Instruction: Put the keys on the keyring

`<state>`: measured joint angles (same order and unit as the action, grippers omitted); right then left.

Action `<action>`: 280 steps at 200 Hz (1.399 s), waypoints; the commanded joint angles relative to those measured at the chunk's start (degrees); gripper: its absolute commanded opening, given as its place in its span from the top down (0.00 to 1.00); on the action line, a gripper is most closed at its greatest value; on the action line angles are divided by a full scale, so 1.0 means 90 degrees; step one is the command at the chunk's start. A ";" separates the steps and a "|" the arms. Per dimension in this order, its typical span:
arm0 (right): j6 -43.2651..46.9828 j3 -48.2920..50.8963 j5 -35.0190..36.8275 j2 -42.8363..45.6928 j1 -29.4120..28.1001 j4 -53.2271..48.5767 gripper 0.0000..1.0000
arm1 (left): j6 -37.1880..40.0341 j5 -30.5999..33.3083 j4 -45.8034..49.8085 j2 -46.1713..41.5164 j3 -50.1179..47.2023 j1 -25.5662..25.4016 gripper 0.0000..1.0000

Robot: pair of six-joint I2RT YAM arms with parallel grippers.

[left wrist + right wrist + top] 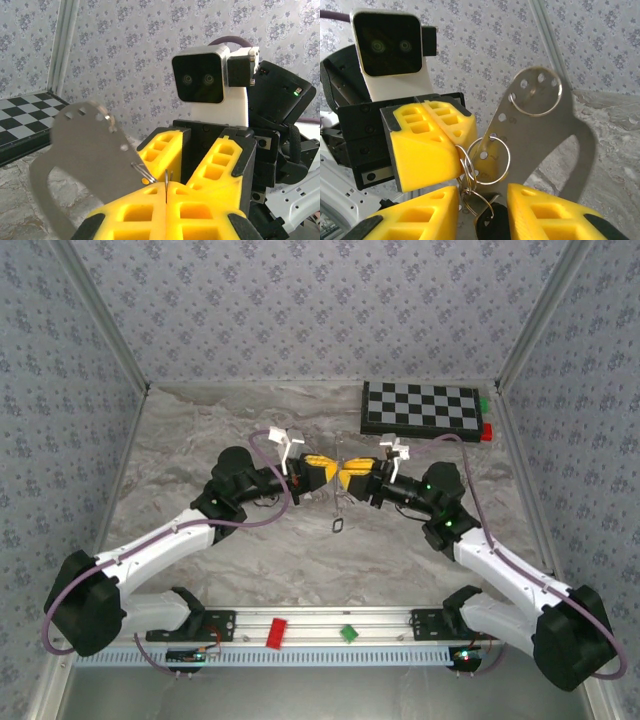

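Two claws tip to tip: left claw point(427, 150) clamped on keyring point(490, 159), right claw point(485, 212) closing on one key point(487, 222).

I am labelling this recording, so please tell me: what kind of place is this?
Probably a robot test cell, not a home: patterned walls enclose a marble-look table, a checkered calibration board lies at the back, and two arms are bolted to a rail at the near edge.

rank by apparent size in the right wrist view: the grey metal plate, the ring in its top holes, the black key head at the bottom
1. Plate, clearly largest.
2. Ring.
3. Key head, though it is partly hidden between the fingers and nearer the camera, so ranking it against the ring is unsure.
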<state>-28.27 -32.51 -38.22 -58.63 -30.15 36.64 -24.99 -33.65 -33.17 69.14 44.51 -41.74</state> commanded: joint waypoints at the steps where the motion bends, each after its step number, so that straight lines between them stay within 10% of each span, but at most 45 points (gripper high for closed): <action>1: -0.0088 -0.0164 -0.0157 -0.0066 -0.0068 0.0303 0.72 | -0.0045 -0.0119 -0.0372 -0.0067 0.0042 0.0013 1.00; 87: -0.0075 -0.0128 -0.0149 -0.0038 -0.0092 0.0587 0.79 | 0.0004 -0.0153 -0.0310 -0.0048 0.0024 0.0018 1.00; 142: 0.0005 -0.0110 -0.0190 -0.0050 -0.0107 0.0589 1.00 | -0.0006 -0.0187 -0.0318 -0.0017 0.0031 0.0011 1.00; 280: 0.0861 -0.0290 -0.0245 0.0364 0.0098 -0.0907 1.00 | 0.0290 -0.0178 0.0116 -0.0093 0.0151 0.0018 0.86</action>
<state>-23.79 -32.80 -39.75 -56.51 -30.26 33.17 -23.49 -34.24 -30.92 69.14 44.49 -41.65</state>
